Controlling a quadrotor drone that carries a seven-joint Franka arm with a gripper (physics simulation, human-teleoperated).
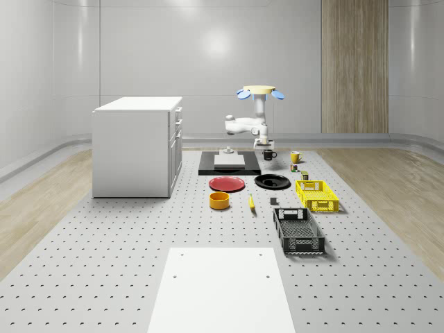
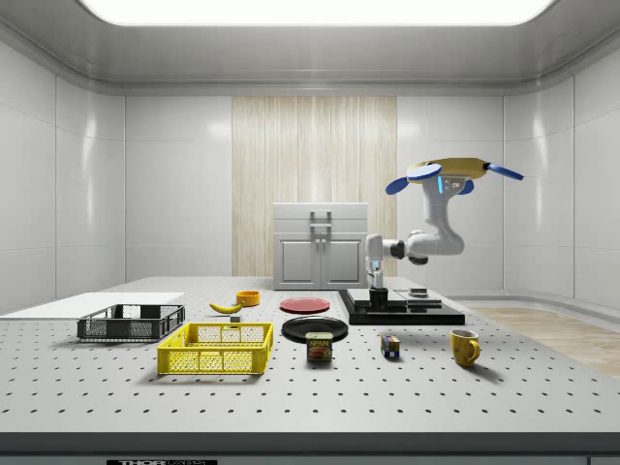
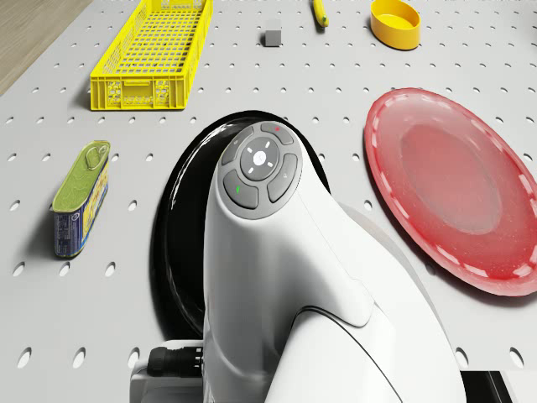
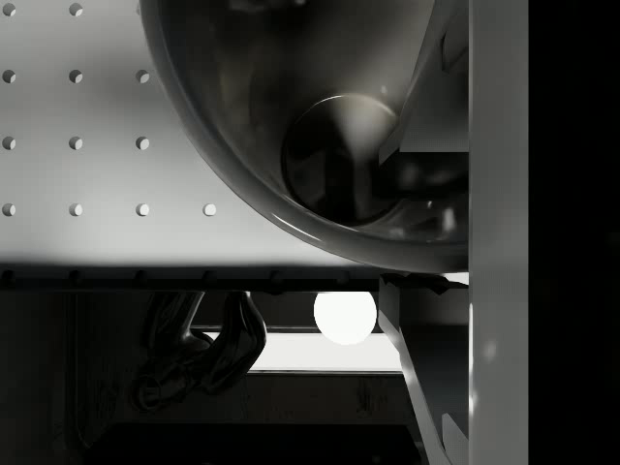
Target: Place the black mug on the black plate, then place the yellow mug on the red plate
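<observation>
The gripper (image 1: 264, 143) is hanging directly above the glossy black mug (image 1: 269, 155) at frame centre; I cannot tell its finger state.

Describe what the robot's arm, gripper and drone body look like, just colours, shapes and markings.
The arm is glossy white with rounded segments and darker grey joints. In the drone view, one link carries a grey round button pad with small red and green marks, and a black ribbed connector sits near it. The gripper is white above, dark below. The drone has a tan disc body with blue rotors.
</observation>
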